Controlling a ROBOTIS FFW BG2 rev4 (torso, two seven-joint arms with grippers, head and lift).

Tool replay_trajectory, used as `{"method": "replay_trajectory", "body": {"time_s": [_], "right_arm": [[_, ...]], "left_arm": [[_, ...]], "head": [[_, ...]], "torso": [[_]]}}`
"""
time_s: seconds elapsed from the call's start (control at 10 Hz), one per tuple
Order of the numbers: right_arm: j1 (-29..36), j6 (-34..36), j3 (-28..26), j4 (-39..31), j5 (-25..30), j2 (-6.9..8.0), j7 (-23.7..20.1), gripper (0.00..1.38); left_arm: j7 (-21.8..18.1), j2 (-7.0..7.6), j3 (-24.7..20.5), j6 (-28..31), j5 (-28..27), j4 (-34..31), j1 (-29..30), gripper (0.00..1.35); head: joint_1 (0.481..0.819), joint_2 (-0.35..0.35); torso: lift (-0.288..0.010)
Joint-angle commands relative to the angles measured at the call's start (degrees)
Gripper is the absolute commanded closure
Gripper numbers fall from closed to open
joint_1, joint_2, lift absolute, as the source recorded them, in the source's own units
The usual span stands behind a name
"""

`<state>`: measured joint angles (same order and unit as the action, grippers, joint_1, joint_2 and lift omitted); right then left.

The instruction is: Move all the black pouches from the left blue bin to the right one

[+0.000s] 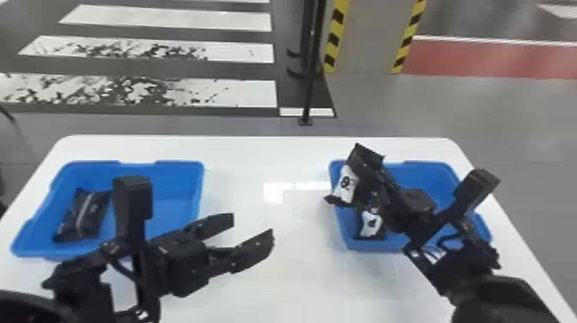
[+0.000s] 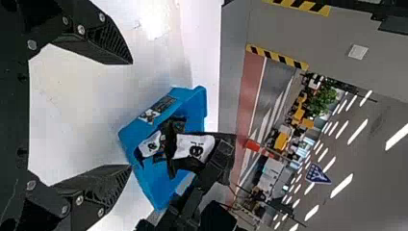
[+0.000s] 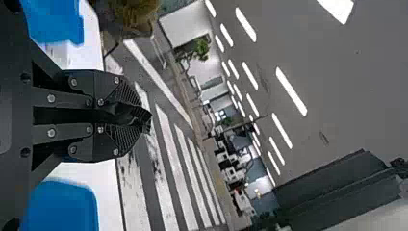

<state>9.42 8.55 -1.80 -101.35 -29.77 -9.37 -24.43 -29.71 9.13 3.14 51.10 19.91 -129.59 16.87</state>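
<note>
My left gripper stands open over the table between the bins; the left wrist view also shows this gripper with nothing between its fingers. One black pouch lies in the left blue bin. Above the left part of the right blue bin, my right gripper is shut on a black pouch with a white label. In the right wrist view, the right gripper pinches the pouch's dark edge. Below the held pouch, another labelled black pouch is in the right bin.
Both bins stand on a white table, with a wide gap between them. The right forearm reaches over the right bin's near right side. Beyond the table's far edge a black pole stands on the floor.
</note>
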Motion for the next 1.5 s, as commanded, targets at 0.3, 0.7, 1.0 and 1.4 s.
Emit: {"method": "replay_trajectory", "body": {"time_s": [0.3,0.7,1.0,1.4], "right_arm": [[-9.71,2.27,-12.94,14.37,15.49,-1.79,1.40,0.46],[7.17,-8.41,-13.05,-3.91,22.57,3.22,4.21,0.12],[22.07,-12.91,-6.77,-17.97,20.86,6.21,4.83,0.13],[33.46,-13.62,-3.00,-29.08,18.12,6.30,4.74,0.13]], "left_arm": [[0.00,-1.14,-4.63,-0.62,0.09,-0.56,2.26,0.19],[0.09,-2.80,-11.60,-2.87,-2.20,-1.97,4.93,0.19],[0.44,-3.07,-17.54,-2.45,-5.40,-2.11,4.79,0.19],[1.94,-3.60,-26.45,4.16,-17.85,0.85,-1.68,0.19]], "head": [[0.695,-0.267],[0.695,-0.260],[0.695,-0.147],[0.695,0.155]], "torso": [[-0.140],[-0.140],[-0.140],[-0.140]]}}
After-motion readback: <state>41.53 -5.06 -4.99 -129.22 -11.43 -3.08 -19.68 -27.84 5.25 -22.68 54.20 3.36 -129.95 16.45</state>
